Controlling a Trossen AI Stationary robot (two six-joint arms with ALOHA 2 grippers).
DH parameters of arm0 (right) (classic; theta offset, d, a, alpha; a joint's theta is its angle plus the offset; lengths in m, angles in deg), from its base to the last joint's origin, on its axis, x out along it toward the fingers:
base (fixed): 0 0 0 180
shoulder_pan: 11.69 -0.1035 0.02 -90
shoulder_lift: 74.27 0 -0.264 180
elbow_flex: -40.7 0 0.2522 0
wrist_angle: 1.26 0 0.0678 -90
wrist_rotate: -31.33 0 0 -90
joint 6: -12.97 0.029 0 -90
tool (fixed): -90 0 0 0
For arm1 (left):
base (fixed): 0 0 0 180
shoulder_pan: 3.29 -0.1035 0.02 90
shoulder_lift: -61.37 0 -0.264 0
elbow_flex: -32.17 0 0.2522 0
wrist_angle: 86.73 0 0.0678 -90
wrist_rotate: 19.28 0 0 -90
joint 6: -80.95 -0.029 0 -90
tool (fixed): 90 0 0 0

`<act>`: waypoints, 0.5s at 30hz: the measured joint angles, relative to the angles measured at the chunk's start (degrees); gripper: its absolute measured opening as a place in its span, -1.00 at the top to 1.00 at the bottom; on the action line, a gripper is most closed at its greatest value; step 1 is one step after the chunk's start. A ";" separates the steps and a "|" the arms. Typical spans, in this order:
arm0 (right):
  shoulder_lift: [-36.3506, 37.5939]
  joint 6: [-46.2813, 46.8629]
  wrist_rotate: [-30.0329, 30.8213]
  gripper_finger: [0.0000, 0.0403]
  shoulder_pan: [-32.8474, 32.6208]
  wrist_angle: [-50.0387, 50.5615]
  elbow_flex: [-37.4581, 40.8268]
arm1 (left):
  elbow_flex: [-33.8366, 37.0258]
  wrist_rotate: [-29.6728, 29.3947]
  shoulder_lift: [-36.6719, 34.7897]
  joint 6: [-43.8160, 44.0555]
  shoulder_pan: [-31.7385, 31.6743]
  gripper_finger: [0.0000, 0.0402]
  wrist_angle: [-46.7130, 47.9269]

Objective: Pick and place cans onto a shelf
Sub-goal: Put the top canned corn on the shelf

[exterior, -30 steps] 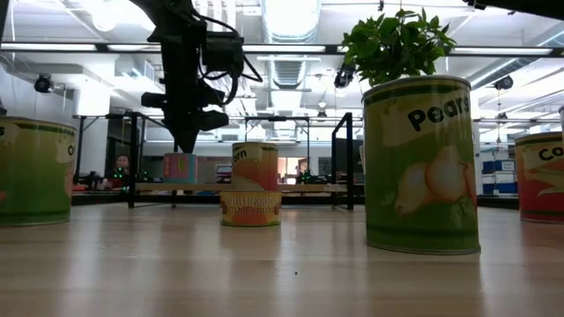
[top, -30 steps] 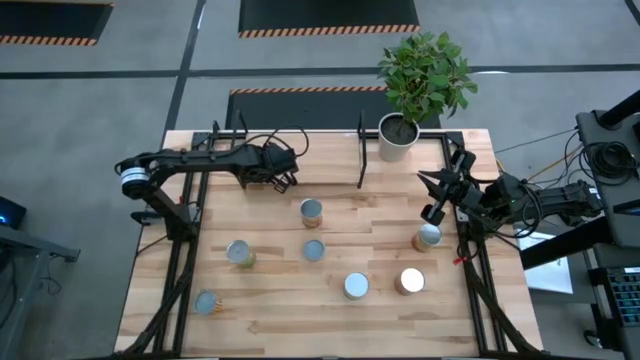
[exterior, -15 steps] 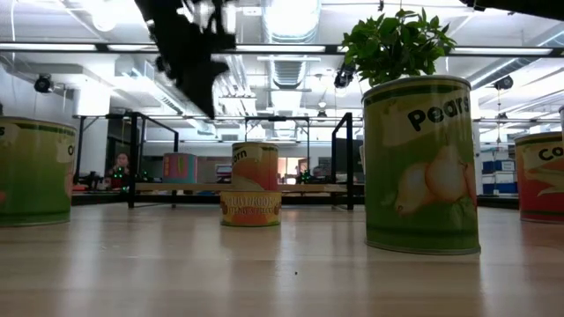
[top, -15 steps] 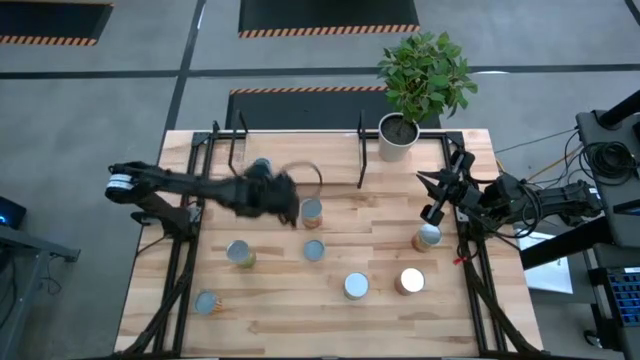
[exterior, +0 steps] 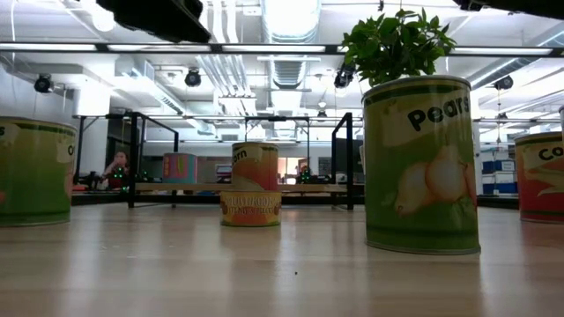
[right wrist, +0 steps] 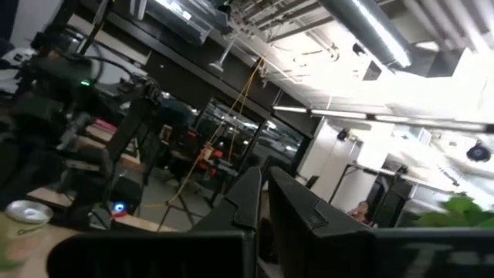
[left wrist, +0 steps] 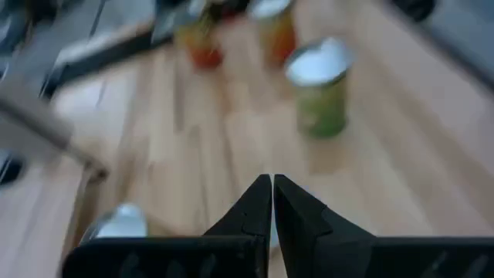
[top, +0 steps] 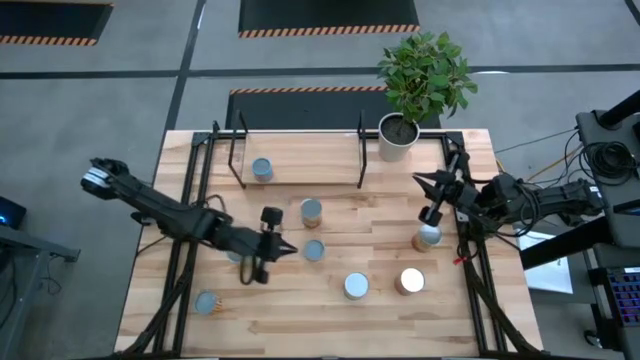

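One pale-blue-topped can (top: 262,168) stands on the shelf (top: 300,160), the black rod rack at the table's far edge; in the low view that can (exterior: 181,167) sits on the shelf's board (exterior: 238,187). Several more cans stand upright on the tabletop, among them one near the middle (top: 313,250) and one at the right (top: 428,236). My left gripper (top: 288,250) is shut and empty above the table's middle, just left of the middle can; its wrist view (left wrist: 272,185) shows a green can (left wrist: 320,96) ahead. My right gripper (right wrist: 264,181) is shut and empty at the table's right edge.
A white pot with a green plant (top: 398,135) stands at the far right beside the shelf. The left arm (top: 170,210) lies slanting across the table's left half. Black frame bars run along both table sides. Bare wood lies between the scattered cans.
My left gripper has drawn away from the shelf and swung toward the table's near edge, ending over the middle of the table. The can it was over now stands uncovered on the shelf. My right arm has kept still.
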 joint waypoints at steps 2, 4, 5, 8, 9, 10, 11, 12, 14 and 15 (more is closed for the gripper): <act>-1.00 1.87 -0.01 0.91 0.00 0.05 -0.34 | 4.81 1.66 -4.04 -1.71 -0.75 1.00 -5.11; -2.34 4.89 0.01 0.91 0.00 0.03 -1.23 | 8.34 1.79 -8.00 -1.76 -1.60 1.00 -8.00; -3.22 6.56 0.00 0.91 0.00 0.14 -1.76 | 9.83 1.79 -10.04 -1.74 -1.93 1.00 -9.05; -6.57 10.97 0.00 0.91 0.00 2.27 -3.93 | 12.57 1.79 -15.79 -2.51 -2.86 1.00 -9.79; -7.97 11.97 -0.02 0.91 0.00 3.41 -4.77 | 13.27 1.80 -17.70 -3.16 -3.15 1.00 -9.81; -9.29 12.51 -0.02 0.91 -0.01 4.61 -5.57 | 13.82 1.74 -19.51 -3.99 -3.39 1.00 -9.77; -10.65 13.16 -0.02 0.91 -0.05 5.72 -6.40 | 14.16 1.56 -21.33 -4.82 -3.64 1.00 -9.70; -11.96 13.55 -0.02 0.91 -0.15 6.78 -7.31 | 14.36 1.45 -23.11 -5.73 -3.89 1.00 -9.70; -14.16 14.59 -0.02 0.91 -0.15 9.05 -9.19 | 14.50 1.30 -26.24 -7.60 -4.36 1.00 -9.88; -15.32 15.13 -0.03 0.91 -0.15 10.67 -10.03 | 14.53 1.26 -27.65 -8.59 -4.48 1.00 -9.91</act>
